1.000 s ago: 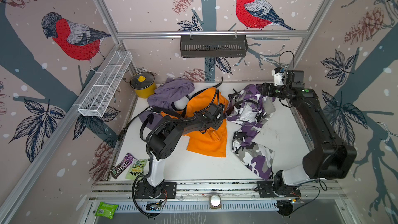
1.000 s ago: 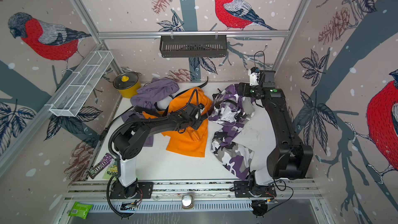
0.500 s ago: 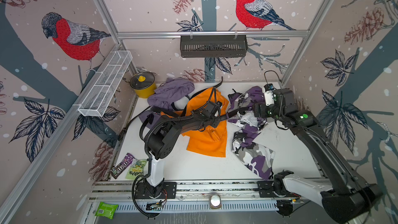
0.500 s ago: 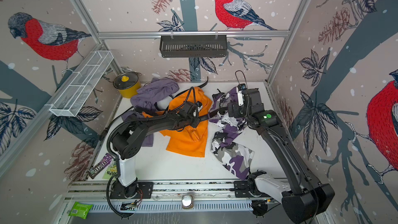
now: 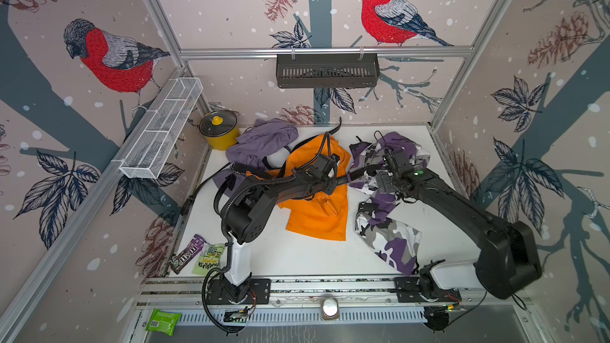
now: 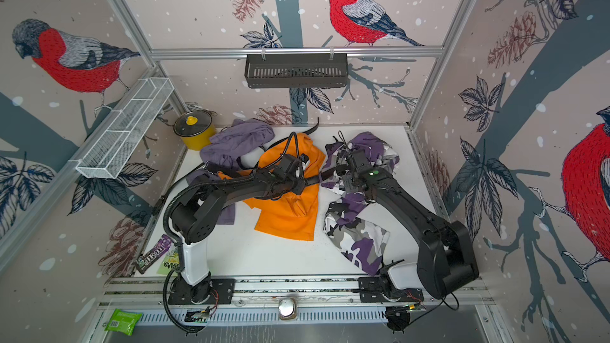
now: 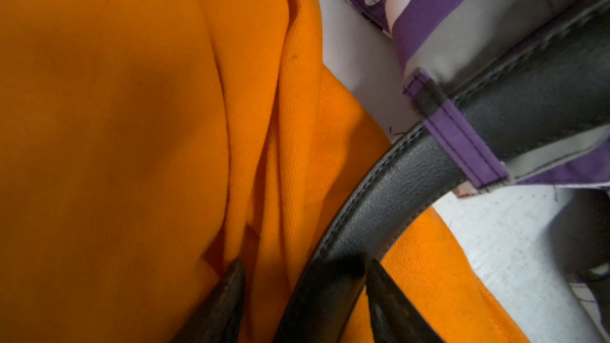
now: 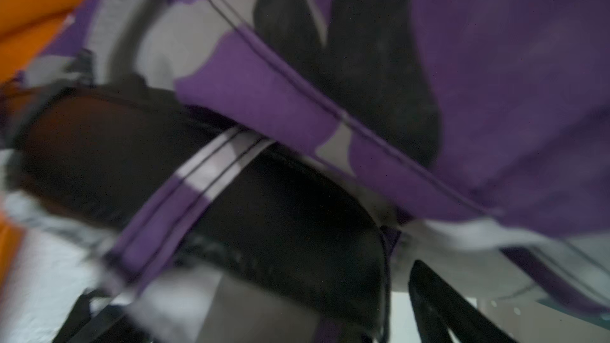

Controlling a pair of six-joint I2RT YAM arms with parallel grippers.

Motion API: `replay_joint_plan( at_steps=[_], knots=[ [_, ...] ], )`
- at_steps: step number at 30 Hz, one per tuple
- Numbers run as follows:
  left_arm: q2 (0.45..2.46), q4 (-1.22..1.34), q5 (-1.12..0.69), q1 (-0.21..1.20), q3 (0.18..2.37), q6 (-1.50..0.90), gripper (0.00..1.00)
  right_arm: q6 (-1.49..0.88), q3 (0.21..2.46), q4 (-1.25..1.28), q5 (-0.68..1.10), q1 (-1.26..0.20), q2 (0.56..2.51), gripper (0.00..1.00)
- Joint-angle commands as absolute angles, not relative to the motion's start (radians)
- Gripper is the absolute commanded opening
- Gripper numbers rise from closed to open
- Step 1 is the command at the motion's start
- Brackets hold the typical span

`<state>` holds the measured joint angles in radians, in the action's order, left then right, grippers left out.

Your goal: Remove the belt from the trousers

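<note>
1. The left gripper (image 7: 307, 263) has its two dark fingers (image 7: 227, 298) partly apart. The black stitched leather belt (image 7: 396, 186) runs between them, with a strip of orange cloth showing beside it. I cannot tell whether they pinch it.
2. The right gripper (image 8: 254, 285) is spread wide over the belted waistband. The right wrist view is blurred, and nothing looks pinched there.
3. The belt is still threaded in the purple, grey, white and black camouflage trousers (image 5: 386, 226). It passes under a purple belt loop (image 7: 462, 146) just beyond the left fingertips.
4. In both top views the belt spans from the waistband to the left gripper, above the crumpled orange garment (image 5: 317, 212).
5. The trousers lie rumpled on the right of the white tabletop (image 5: 297, 259), with a lilac garment (image 5: 264, 140) at the back left.
6. A yellow pot with a glass lid (image 5: 219, 128) stands in the back left corner.
7. The walls are papered with bullfinches. They carry a white wire basket (image 5: 161, 130) and a black slotted shelf (image 5: 326, 70).
</note>
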<state>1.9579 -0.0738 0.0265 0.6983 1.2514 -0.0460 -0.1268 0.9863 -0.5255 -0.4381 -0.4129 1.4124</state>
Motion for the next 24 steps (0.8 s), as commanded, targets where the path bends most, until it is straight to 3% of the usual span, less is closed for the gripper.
replay_joint_plan(
  at_steps=[1, 2, 5, 6, 11, 13, 18, 24],
  knots=[
    [1.948, -0.069, 0.028, 0.696, 1.251, -0.051, 0.59, -0.12, 0.954, -0.359, -0.621, -0.412, 1.446, 0.97],
    [1.947, -0.067, 0.027, 0.696, 1.251, -0.052, 0.59, -0.113, 0.94, -0.302, -0.647, -0.405, 1.445, 0.89],
    [1.934, -0.07, 0.027, 0.695, 1.25, -0.052, 0.61, -0.078, 0.923, -0.172, -0.593, -0.36, 1.417, 0.48],
    [1.924, -0.074, 0.032, 0.695, 1.251, -0.051, 0.63, -0.063, 0.937, -0.171, -0.55, -0.343, 1.405, 0.4],
    [1.8, -0.052, 0.071, 0.696, 1.219, -0.028, 0.92, -0.024, 1.127, -0.411, -0.367, -0.296, 1.42, 0.22],
    [1.739, -0.034, 0.088, 0.703, 1.209, -0.006, 0.99, -0.019, 1.199, -0.499, -0.31, -0.288, 1.413, 0.19],
    [1.654, -0.019, 0.116, 0.769, 1.241, 0.109, 0.99, -0.029, 1.327, -0.623, -0.229, -0.27, 1.397, 0.19],
    [1.688, -0.006, 0.137, 0.832, 1.243, 0.206, 0.99, -0.05, 1.43, -0.688, -0.167, -0.264, 1.411, 0.17]
  ],
)
